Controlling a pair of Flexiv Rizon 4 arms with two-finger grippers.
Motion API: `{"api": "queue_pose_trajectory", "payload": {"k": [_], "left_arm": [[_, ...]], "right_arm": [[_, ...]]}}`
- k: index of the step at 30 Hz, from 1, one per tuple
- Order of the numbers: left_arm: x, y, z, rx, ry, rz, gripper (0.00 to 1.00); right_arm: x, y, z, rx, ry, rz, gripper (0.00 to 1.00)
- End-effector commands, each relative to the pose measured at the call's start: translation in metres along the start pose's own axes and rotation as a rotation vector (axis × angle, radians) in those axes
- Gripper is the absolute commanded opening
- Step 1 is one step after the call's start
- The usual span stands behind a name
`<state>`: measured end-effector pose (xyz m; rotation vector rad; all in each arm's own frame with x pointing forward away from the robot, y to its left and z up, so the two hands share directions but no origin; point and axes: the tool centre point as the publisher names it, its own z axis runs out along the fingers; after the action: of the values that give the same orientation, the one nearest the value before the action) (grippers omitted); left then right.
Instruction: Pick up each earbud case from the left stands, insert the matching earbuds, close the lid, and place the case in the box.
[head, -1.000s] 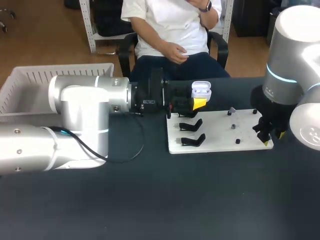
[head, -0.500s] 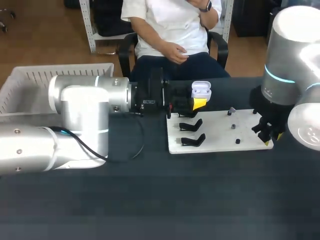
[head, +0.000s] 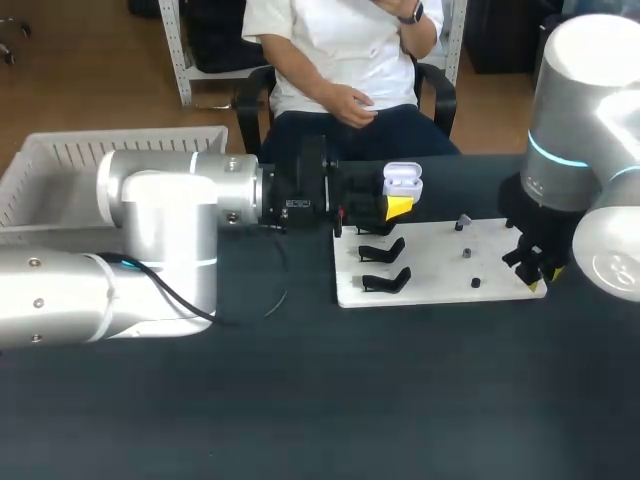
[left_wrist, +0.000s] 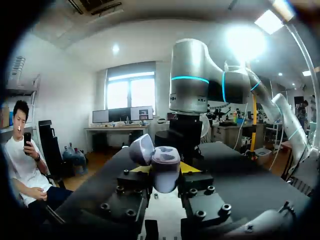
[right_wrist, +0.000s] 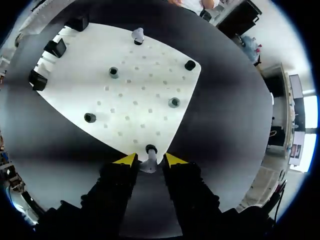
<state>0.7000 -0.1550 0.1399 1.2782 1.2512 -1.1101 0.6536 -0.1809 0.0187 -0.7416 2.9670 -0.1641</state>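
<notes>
though half hidden from above, right gripper (right_wrist: 149, 159) gapes around an earbud (right_wrist: 148, 165); left gripper (left_wrist: 165, 175) clamps case (head: 403, 181).

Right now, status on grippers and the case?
Left gripper shut on earbud case, lid open, over the board. Right gripper open, jaws astride an earbud at its corner. Only small pegs and another earbud between them.

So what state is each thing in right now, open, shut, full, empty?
Case: lid open, held.
Left gripper: shut on case.
Stands: all three in sight empty.
Box: no case seen inside.
Right gripper: at a peg, grip unclear.
</notes>
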Motion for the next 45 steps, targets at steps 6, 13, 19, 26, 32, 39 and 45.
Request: {"api": "queue_pose_trajectory", "payload": {"k": [6, 13, 19, 26, 32, 39, 45], "left_arm": [[0.001, 0.0, 0.0, -0.003, -0.003, 0.002, 0.0], [0.001, 0.0, 0.0, -0.003, -0.003, 0.002, 0.0], [0.001, 0.0, 0.0, -0.003, -0.003, 0.002, 0.0], [0.001, 0.0, 0.0, -0.003, -0.003, 0.002, 0.0], [0.001, 0.0, 0.0, -0.003, -0.003, 0.002, 0.0], [0.001, 0.0, 0.0, -0.003, -0.003, 0.002, 0.0], [0.001, 0.0, 0.0, -0.003, -0.003, 0.002, 0.0]], "right_arm": [[-0.003, 0.0, 0.0, 0.012, 0.016, -0.002, 0.04], [-0.001, 0.002, -0.006, 0.031, 0.024, 0.003, 0.0], [0.003, 0.003, -0.036, 0.041, 0.042, 0.071, 0.0], [0.008, 0.02, -0.086, -0.014, 0.077, 0.17, 0.0], [0.008, 0.032, -0.114, 0.003, 0.101, 0.241, 0.0], [0.008, 0.032, -0.114, 0.003, 0.101, 0.241, 0.0], [0.008, 0.032, -0.114, 0.003, 0.101, 0.241, 0.0]]}}
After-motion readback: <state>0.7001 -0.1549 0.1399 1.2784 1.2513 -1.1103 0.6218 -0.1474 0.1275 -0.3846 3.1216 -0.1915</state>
